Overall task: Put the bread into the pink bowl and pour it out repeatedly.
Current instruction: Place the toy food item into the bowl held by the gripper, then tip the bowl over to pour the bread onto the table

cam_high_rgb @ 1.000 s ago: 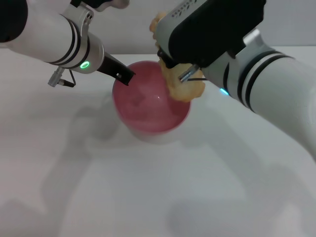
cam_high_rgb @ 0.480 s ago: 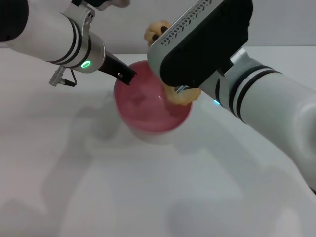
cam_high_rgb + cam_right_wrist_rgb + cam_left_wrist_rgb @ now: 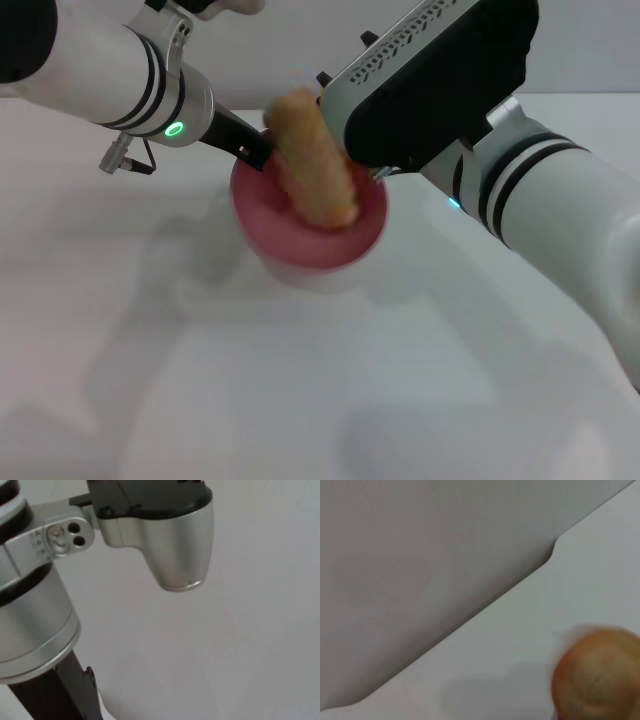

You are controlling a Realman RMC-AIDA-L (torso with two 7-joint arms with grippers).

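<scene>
The pink bowl (image 3: 300, 255) stands upright on the white table. The bread (image 3: 315, 170) is dropping, tilted, into it, with its lower end inside the bowl and its upper end sticking out over the back left rim. One rounded end of the bread shows in the left wrist view (image 3: 597, 677). My left gripper (image 3: 252, 152) is shut on the bowl's back left rim. My right arm's black wrist housing (image 3: 430, 90) hangs over the bowl's back right side and hides that gripper.
The white table (image 3: 300, 380) stretches out in front of the bowl, and a grey wall (image 3: 420, 555) stands behind it. The right wrist view shows my left arm's silver and black wrist (image 3: 45, 615) close by.
The bread was up at the bowl's right side under my right wrist. It is now falling into the bowl. My right wrist has lowered slightly, and the left arm and bowl have stayed put.
</scene>
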